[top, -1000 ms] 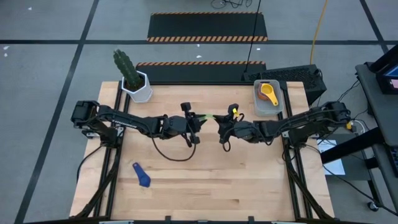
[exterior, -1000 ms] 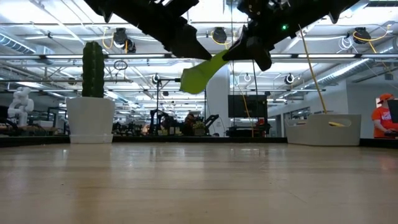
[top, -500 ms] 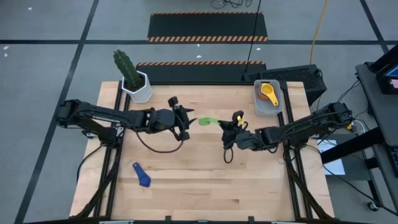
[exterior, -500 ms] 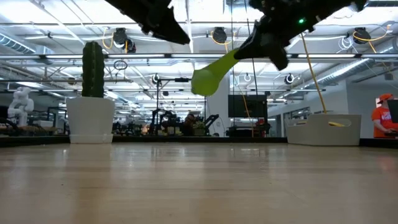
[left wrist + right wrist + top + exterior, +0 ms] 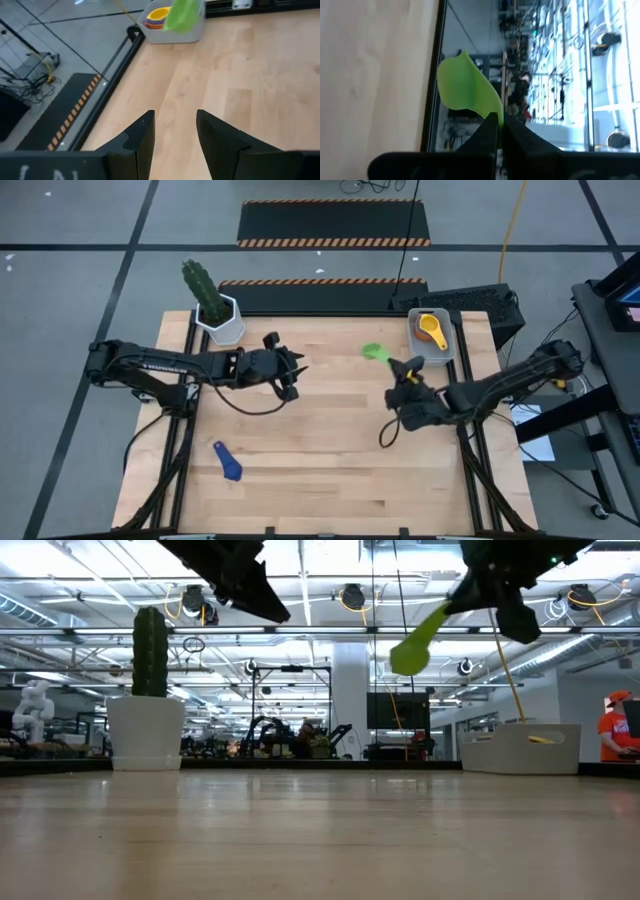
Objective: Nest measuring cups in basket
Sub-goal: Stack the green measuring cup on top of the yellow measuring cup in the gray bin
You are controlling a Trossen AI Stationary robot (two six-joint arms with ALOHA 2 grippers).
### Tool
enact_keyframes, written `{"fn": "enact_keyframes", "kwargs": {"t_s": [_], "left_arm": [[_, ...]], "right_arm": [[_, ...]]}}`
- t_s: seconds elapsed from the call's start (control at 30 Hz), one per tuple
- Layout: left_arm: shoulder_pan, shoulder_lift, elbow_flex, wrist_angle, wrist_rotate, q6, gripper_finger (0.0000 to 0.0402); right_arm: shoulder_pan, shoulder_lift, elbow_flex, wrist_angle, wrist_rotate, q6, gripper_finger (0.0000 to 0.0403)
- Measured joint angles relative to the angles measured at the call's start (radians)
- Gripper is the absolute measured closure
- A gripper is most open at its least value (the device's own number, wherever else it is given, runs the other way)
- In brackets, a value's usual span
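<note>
The grey-blue plastic basket (image 5: 431,337), rounded at its corners, sits at the tabletop's (image 5: 330,470) far right corner holding nested yellow and orange cups (image 5: 432,329). The right gripper (image 5: 402,368), jaws clamped on the green cup's (image 5: 373,351) flat handle, holds it raised beside the basket. The left gripper (image 5: 291,374), jaws apart and empty, is above the far left part. A blue cup (image 5: 228,462) lies near the left near corner.

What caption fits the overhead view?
Right gripper carries the green cup toward the basket; left gripper waits empty.
</note>
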Motion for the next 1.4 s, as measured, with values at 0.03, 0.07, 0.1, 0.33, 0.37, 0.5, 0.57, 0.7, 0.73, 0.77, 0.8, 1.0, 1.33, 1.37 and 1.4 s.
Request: {"fn": "enact_keyframes", "kwargs": {"t_s": [0.03,0.07,0.1,0.33,0.37,0.5,0.57,0.7,0.73,0.77,0.8,1.0,1.33,1.37,1.4], "left_arm": [[-0.001,0.000,0.000,0.000,0.006,0.000,0.0254],[-0.004,0.000,0.000,-0.002,0.014,-0.001,0.0254],[-0.004,0.000,0.000,-0.003,0.025,-0.002,0.0254],[-0.010,0.000,0.000,-0.002,0.044,0.004,0.0254],[-0.010,0.000,0.000,-0.001,0.044,0.006,0.0254],[-0.010,0.000,0.000,-0.001,0.044,0.013,0.0254],[-0.010,0.000,0.000,0.000,0.044,0.021,0.0254],[-0.010,0.000,0.000,0.002,0.044,0.026,0.0254],[-0.010,0.000,0.000,0.003,0.044,0.029,0.0254],[-0.010,0.000,0.000,0.007,0.044,0.035,0.0254],[-0.009,0.000,0.000,0.014,0.044,0.040,0.0254],[-0.006,0.001,0.000,0.065,0.053,0.078,0.0254],[0.018,0.001,0.000,0.126,0.082,0.122,0.0254],[0.021,0.001,0.000,0.128,0.090,0.126,0.0254],[0.023,0.001,0.000,0.130,0.098,0.129,0.0254]], "right_arm": [[-0.009,-0.021,-0.003,-0.040,0.000,0.021,0.0403],[-0.021,-0.043,-0.007,-0.069,0.000,0.039,0.0403],[-0.033,-0.068,-0.012,-0.095,0.000,0.055,0.0403],[-0.118,-0.245,-0.097,-0.156,-0.001,0.097,0.0403],[-0.135,-0.269,-0.110,-0.153,0.000,0.086,0.0403],[-0.216,-0.370,-0.169,-0.153,0.000,0.078,0.0403],[-0.261,-0.414,-0.198,-0.149,-0.001,0.085,0.0403],[-0.343,-0.487,-0.249,-0.143,-0.004,0.079,0.0403],[-0.363,-0.501,-0.259,-0.140,-0.004,0.080,0.0403],[-0.381,-0.513,-0.268,-0.137,-0.004,0.080,0.0403],[-0.399,-0.525,-0.277,-0.137,-0.005,0.080,0.0403],[-0.490,-0.558,-0.318,-0.137,-0.067,0.061,0.0403],[-0.627,-0.598,-0.371,-0.031,-0.230,-0.204,0.0403],[-0.639,-0.607,-0.371,-0.005,-0.243,-0.231,0.0403],[-0.654,-0.614,-0.371,0.021,-0.251,-0.262,0.0403]]}}
